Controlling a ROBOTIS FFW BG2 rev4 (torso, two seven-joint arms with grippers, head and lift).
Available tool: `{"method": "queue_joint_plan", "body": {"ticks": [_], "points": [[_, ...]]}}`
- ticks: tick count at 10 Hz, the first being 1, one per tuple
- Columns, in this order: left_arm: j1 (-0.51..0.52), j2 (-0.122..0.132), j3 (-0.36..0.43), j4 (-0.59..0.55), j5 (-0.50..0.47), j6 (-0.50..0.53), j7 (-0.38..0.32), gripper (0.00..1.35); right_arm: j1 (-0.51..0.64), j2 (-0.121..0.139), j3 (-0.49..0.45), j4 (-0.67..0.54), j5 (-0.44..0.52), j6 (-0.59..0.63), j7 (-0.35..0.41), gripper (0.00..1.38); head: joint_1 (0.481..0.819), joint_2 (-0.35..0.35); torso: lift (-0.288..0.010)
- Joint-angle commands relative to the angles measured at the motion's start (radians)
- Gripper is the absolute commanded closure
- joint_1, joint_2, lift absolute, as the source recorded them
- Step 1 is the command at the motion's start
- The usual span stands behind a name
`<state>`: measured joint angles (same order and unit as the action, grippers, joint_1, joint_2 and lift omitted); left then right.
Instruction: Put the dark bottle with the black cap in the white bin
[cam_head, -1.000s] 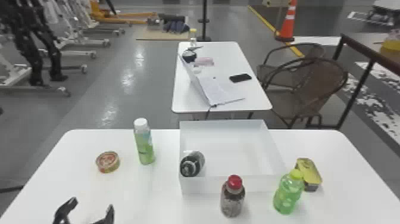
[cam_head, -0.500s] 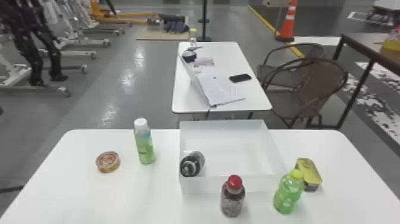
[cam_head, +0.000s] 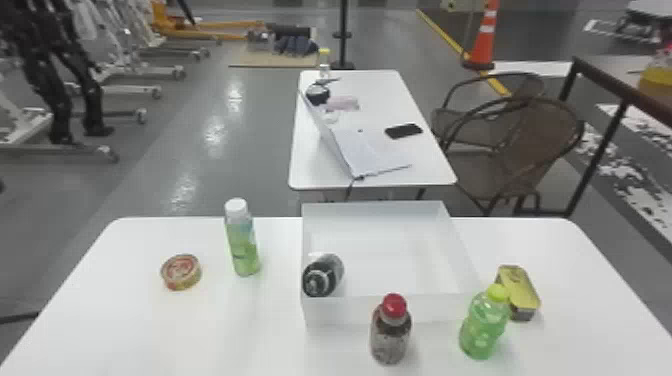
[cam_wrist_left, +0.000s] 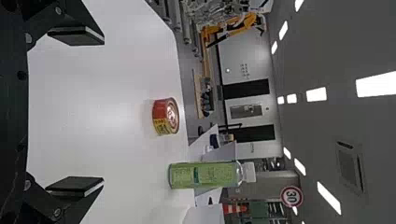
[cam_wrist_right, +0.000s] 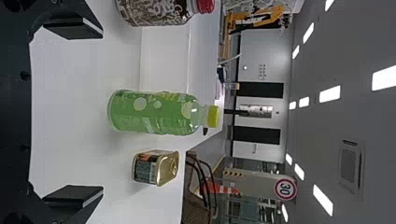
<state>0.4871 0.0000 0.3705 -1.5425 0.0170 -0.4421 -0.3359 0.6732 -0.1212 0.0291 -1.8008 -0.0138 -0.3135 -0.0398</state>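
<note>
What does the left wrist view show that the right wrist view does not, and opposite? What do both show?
Left wrist view: the round can, the white-capped bottle and the left gripper.
Right wrist view: the red-capped bottle, the yellow-capped bottle, the rectangular tin, a chair and the right gripper.
Both: the white table and the white bin.

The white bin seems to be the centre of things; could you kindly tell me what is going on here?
Nothing is being held: the left gripper and right gripper both have open, empty fingers. The dark bottle with the black cap lies in the white bin, so the task looks done. The red-capped bottle stands outside it.
</note>
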Motion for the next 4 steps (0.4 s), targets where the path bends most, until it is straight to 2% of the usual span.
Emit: {"method": "queue_joint_plan", "body": {"ticks": [1, 4], "points": [[-0.001, -0.003, -0.002, 0.002, 0.006, -0.003, 0.0, 0.23, -0.001, 0.0, 0.0, 0.0, 0.0, 0.001, 0.0, 0.11, 0.549, 0.0, -0.1], [-0.002, -0.003, -0.019, 0.007, 0.032, -0.007, 0.0, 0.24, -0.007, 0.0, 0.0, 0.001, 0.0, 0.004, 0.005, 0.11, 0.549, 0.0, -0.1]]}}
